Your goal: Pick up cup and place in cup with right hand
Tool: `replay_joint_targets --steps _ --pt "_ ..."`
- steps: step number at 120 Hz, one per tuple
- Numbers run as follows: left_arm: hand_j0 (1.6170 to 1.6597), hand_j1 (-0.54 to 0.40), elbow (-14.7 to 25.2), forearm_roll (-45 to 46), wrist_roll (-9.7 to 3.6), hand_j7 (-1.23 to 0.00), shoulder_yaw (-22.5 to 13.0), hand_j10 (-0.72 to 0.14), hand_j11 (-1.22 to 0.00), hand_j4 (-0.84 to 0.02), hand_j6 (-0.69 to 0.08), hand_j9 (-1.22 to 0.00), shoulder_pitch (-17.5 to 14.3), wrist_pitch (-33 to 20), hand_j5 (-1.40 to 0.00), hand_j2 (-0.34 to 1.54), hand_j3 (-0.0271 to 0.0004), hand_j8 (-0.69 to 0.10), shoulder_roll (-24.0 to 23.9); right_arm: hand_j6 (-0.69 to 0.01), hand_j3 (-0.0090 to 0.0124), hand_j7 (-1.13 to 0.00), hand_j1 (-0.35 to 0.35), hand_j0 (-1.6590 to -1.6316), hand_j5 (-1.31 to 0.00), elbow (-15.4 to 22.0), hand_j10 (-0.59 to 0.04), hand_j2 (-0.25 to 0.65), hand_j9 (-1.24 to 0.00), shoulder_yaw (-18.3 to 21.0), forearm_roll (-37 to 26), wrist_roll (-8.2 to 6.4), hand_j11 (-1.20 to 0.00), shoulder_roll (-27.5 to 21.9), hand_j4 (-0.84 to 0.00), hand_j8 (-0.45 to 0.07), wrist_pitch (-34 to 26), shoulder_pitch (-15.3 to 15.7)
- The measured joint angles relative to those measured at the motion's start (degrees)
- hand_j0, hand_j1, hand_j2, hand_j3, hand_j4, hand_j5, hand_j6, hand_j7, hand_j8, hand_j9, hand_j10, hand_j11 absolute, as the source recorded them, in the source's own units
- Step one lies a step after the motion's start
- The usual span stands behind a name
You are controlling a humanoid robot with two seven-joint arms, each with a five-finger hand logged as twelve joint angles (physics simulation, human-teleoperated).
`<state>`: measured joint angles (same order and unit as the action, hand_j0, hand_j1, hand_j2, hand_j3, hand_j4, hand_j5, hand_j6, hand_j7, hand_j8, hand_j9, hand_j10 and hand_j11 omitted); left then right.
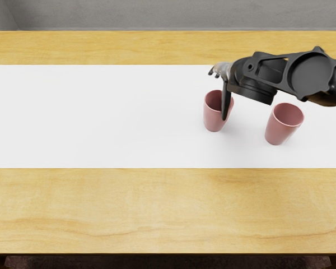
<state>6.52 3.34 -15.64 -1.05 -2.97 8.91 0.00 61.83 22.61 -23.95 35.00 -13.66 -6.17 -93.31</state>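
"Trouble spots, as you see them?"

"One long dark finger [224, 103] hangs down across the right side of the pink cup [214, 119] below the robot hand [227, 80]. If the hand swings sideways before closing, that finger could catch the rim and tip the cup."

"Is anything gripped?"

"Doesn't look it. The digits are spread, and the cup stands upright on the white strip [101, 117] over the surface [129, 207]. Whether the finger touches it, I can't tell."

"And afterwards?"

"The second cup [276, 131] stands upright to the right, apart from the first. Too low a lift could knock them together, and a crooked release could leave one hung up on the other's rim, since they look much the same size."

"How's the arm sitting?"

"The right arm [311, 73] reaches in from the picture's right edge, over the table's far half. The wrist sits higher than the cups, and the other fingers [221, 69] poke out beyond the first cup's far side."
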Motion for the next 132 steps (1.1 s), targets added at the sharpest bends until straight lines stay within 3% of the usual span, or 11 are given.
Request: replay_joint_targets --steps 49,80,81,84,94,96,97,99,127,128,132 --pt "1.6581 0.349 0.00 0.00 0.00 0.00 0.00 0.000 0.00 0.000 -0.001 0.00 0.00 0.01 0.00 0.00 0.0000 0.000 0.00 -0.180 0.0000 -0.23 -0.137 -1.6581 -0.23 0.49 -0.178 -0.034 -0.23 2.41 -0.18 0.00 -0.23 2.77 -0.179 -0.179 -5.19 2.25" --pt "1.6581 0.349 0.00 0.00 0.00 0.00 0.00 0.000 0.00 0.000 0.000 0.00 0.03 0.00 0.00 0.00 -0.0001 0.000 0.00 -0.285 -0.0001 -0.37 0.019 -1.6571 -0.38 0.11 -0.274 -0.064 -0.38 2.78 -0.68 0.00 -0.38 3.71 -0.283 -0.275 -5.83 2.84" --pt "1.6581 0.349 0.01 0.00 0.00 0.00 0.00 0.000 0.00 0.000 0.000 0.00 0.01 -0.01 0.00 0.00 -0.0001 0.000 0.00 -0.287 0.0020 -0.38 0.058 -1.6579 -0.39 0.09 -0.272 -0.021 -0.39 2.80 -0.72 -0.01 -0.40 3.72 -0.283 -0.273 -5.81 2.84" --pt "1.6581 0.349 0.01 0.00 0.00 0.00 0.00 0.000 0.00 0.000 0.000 0.00 -0.01 -0.01 0.00 0.00 -0.0001 0.000 0.00 -0.303 0.0008 -0.39 0.073 -1.6577 -0.41 0.03 -0.273 0.060 -0.42 2.89 -0.80 0.00 -0.42 3.74 -0.289 -0.274 -5.79 2.85" --pt "1.6580 0.349 0.00 0.01 0.00 0.00 -0.01 0.000 0.00 0.000 0.000 0.00 0.02 -0.01 0.00 0.00 0.0000 0.000 0.00 -0.337 -0.0002 -0.45 -0.008 -1.6553 -0.48 -0.03 -0.306 0.070 -0.48 3.12 -0.56 -0.02 -0.49 3.78 -0.318 -0.308 -5.82 2.97" --pt "1.6580 0.349 0.01 0.01 0.00 0.00 -0.01 0.000 0.00 0.000 0.000 0.00 0.02 -0.01 0.00 0.00 0.0000 0.000 0.00 -0.344 0.0026 -0.47 -0.027 -1.6552 -0.50 -0.04 -0.312 0.073 -0.50 3.15 -0.54 -0.02 -0.50 3.79 -0.321 -0.313 -5.82 2.98" --pt "1.6580 0.349 0.01 0.01 -0.01 0.00 -0.01 0.000 0.00 0.000 0.000 0.00 0.00 -0.02 0.00 0.00 0.0000 0.000 0.00 -0.349 -0.0055 -0.47 -0.037 -1.6547 -0.50 -0.04 -0.318 0.095 -0.50 3.18 -0.46 -0.02 -0.50 3.79 -0.329 -0.320 -5.89 2.99" --pt "1.6580 0.349 0.01 0.01 -0.01 0.00 -0.01 0.000 0.00 0.000 0.000 0.00 -0.01 -0.02 0.00 0.00 0.0000 0.000 0.00 -0.359 -0.0002 -0.48 -0.027 -1.6548 -0.51 -0.04 -0.330 0.089 -0.51 3.19 -0.50 -0.02 -0.51 3.79 -0.340 -0.332 -5.93 3.00" --pt "1.6580 0.349 0.05 0.01 0.00 0.00 0.04 0.000 0.00 0.000 -0.001 0.00 -0.02 -0.02 0.00 0.00 -0.0001 0.000 0.00 -0.433 -0.0005 -0.58 -0.053 -1.6534 -0.61 -0.16 -0.421 0.051 -0.59 3.37 -0.51 0.01 -0.59 3.73 -0.416 -0.422 -5.93 2.91" --pt "1.6580 0.349 0.06 0.01 0.00 0.00 0.04 0.000 0.00 0.000 -0.001 0.00 -0.02 -0.01 0.00 0.00 -0.0001 0.000 0.00 -0.433 0.0014 -0.58 -0.067 -1.6532 -0.61 -0.18 -0.420 0.060 -0.59 3.37 -0.45 0.01 -0.60 3.72 -0.416 -0.421 -5.90 2.89" --pt "1.6580 0.349 0.06 0.00 0.00 0.00 0.06 0.000 0.00 0.000 -0.001 0.00 -0.02 -0.01 0.00 0.00 -0.0001 0.000 0.00 -0.439 0.0000 -0.59 -0.172 -1.6513 -0.62 -0.26 -0.422 0.071 -0.61 3.36 -0.30 0.01 -0.61 3.64 -0.418 -0.423 -5.78 2.78"
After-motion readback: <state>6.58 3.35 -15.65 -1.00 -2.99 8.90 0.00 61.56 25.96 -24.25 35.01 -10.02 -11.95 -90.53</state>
